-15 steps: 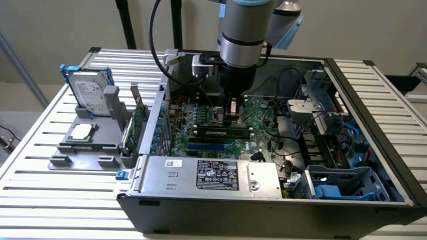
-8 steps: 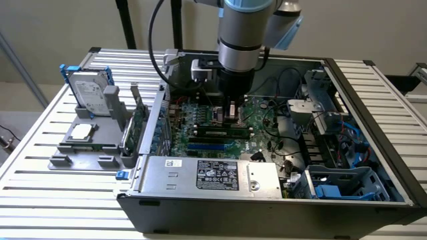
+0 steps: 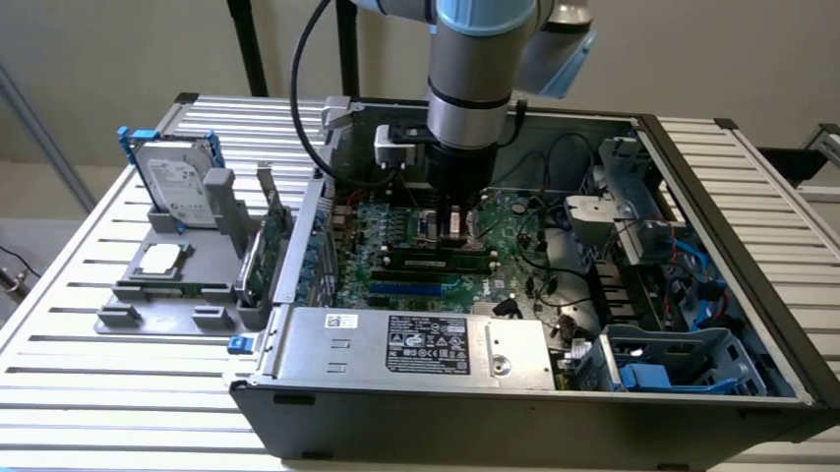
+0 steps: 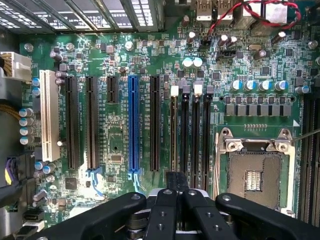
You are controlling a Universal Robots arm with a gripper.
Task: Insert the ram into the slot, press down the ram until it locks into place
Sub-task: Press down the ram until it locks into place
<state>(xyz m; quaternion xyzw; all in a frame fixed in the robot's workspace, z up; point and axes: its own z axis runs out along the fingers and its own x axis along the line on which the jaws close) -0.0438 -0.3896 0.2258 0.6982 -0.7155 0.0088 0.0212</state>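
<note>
The grey and light-blue robot arm (image 3: 479, 69) reaches straight down into the open black computer case (image 3: 525, 393), which sits on a slatted metal table (image 3: 79, 374). Its black gripper (image 4: 177, 186) is low over the green motherboard (image 4: 120, 65), right above the row of 4 long narrow black memory slots (image 4: 190, 135) that lie between the blue expansion slot (image 4: 133, 122) and the square metal CPU socket (image 4: 255, 172). The thin green ram stick (image 3: 440, 262) with small black chips appears in the exterior view lying along those slots just under the gripper. The fingers (image 4: 167, 220) are shut together with nothing between them. On the exterior view's left, a grey tray (image 3: 171, 285) carries a silver hard drive (image 3: 177, 187).
</note>
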